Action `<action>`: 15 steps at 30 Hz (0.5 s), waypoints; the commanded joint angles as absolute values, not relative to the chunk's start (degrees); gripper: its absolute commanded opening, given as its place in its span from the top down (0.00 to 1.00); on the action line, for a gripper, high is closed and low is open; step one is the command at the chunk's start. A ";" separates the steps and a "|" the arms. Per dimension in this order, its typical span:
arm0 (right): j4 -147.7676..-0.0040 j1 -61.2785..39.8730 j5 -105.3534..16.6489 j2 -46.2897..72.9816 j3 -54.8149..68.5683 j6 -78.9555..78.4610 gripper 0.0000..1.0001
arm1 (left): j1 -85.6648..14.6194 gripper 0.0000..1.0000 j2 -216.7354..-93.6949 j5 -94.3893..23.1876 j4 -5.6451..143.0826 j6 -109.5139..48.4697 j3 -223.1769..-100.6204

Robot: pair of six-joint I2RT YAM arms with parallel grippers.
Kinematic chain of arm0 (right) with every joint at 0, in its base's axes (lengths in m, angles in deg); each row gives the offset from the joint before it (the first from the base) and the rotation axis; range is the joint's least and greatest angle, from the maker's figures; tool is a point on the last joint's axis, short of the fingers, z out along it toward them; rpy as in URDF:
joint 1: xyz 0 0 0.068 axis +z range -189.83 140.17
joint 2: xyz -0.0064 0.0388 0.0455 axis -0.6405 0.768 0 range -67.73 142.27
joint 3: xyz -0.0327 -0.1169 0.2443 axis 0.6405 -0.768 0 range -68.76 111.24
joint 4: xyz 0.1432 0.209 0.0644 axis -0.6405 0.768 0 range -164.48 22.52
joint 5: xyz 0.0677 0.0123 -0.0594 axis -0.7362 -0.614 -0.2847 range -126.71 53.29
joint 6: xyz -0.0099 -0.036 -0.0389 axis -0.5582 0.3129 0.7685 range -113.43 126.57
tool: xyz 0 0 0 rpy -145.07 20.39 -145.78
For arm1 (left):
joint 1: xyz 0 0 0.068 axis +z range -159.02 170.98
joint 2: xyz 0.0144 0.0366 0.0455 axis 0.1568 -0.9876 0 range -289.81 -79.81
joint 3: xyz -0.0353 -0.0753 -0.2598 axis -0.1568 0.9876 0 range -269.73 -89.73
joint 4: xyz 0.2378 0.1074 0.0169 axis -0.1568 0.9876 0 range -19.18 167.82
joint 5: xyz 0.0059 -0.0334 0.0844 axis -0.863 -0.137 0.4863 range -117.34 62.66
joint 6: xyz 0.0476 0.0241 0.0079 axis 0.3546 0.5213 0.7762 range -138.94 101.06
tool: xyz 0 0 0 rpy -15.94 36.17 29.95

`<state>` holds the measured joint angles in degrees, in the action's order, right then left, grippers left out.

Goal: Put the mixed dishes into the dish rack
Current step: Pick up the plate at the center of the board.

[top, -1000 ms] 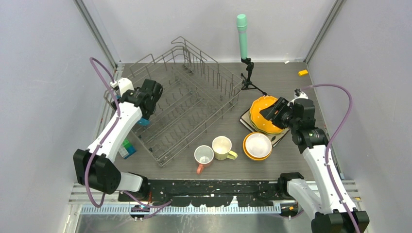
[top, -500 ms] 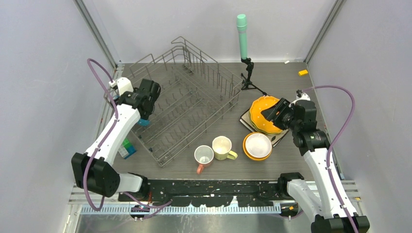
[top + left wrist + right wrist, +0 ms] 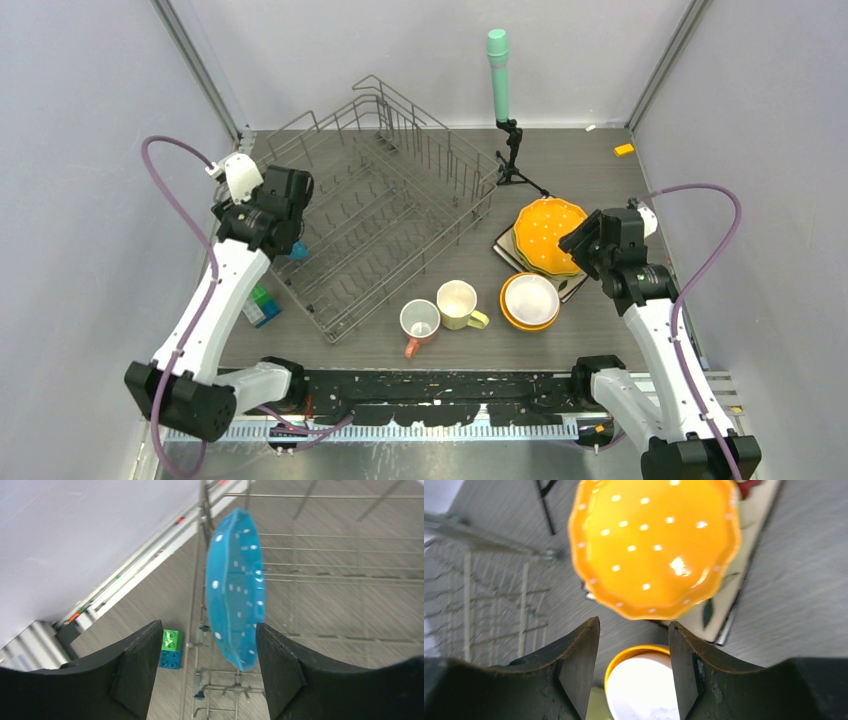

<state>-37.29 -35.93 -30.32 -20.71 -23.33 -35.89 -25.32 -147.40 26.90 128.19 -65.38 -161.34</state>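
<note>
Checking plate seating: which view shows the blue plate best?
Left wrist: the blue plate sits mid-frame, standing on edge among the dish rack wires. Top external shows only a blue sliver at the rack's left edge. Right wrist doesn't show it.

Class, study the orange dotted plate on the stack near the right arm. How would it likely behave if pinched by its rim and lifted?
The orange plate keeps a crisp scalloped rim, so it is probably stiff. Its glossy shine suggests slippery edges. Lying flat on the green plate, it may slide if pushed.
</note>
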 commanded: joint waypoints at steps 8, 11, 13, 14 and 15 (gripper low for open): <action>-32.66 -36.49 -10.40 -16.71 -21.03 -38.14 0.41 | -24.94 0.16 -129.99 -20.05 91.06 -41.72 -150.07; -33.12 -38.42 -11.06 -13.23 -19.77 -36.04 0.41 | -25.01 0.11 -129.57 -31.94 85.19 -41.90 -148.23; -33.35 -41.87 -13.92 -10.32 -18.53 -33.64 0.41 | -25.01 0.11 -131.26 -38.96 84.12 -42.15 -148.69; -33.61 -44.36 -15.56 -8.20 -17.84 -33.05 0.41 | -25.06 0.11 -132.27 -42.25 84.06 -42.44 -149.01; -34.54 -45.61 -19.45 -7.16 -17.63 -31.92 0.41 | -25.02 0.11 -133.21 -45.46 83.95 -42.87 -149.30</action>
